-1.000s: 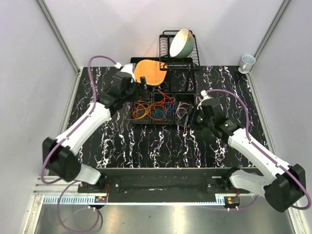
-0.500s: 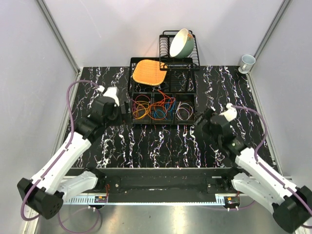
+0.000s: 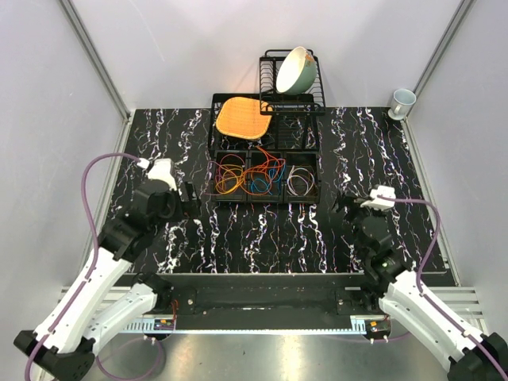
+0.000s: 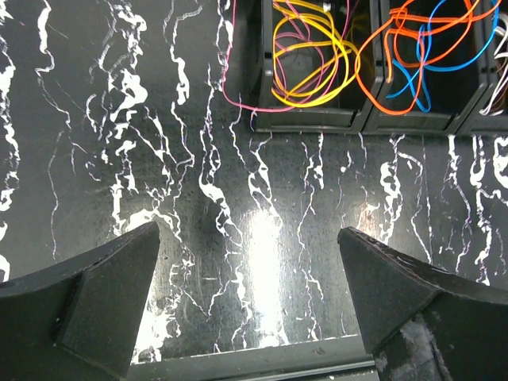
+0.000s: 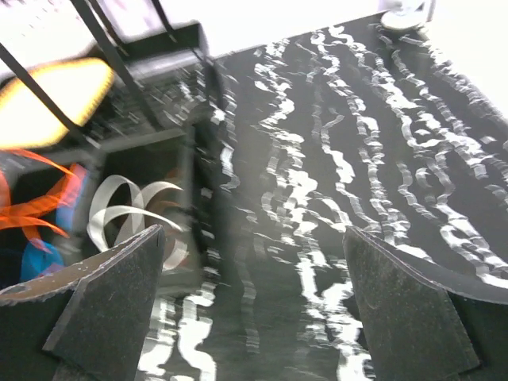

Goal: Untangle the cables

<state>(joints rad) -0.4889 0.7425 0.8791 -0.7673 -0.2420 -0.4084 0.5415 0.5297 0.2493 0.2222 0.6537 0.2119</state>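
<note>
From above: the cables (image 3: 250, 176) are lying looped inside the black tray (image 3: 238, 199), orange strands crossing between compartments, so untangling seems unfinished. Left wrist: the left gripper (image 4: 246, 238) is hovering near the tray, fingers wide, empty. Right wrist: the right gripper (image 5: 254, 238) likewise, beside the tray.

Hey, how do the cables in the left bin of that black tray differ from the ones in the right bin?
The left-bin cables are bright yellow and pink; the right-bin cables are pale, mostly white. The left-bin cables send one pink strand over the wall onto the table; the right-bin cables appear to stay inside. Both lie in loose loops in the same black tray.
</note>
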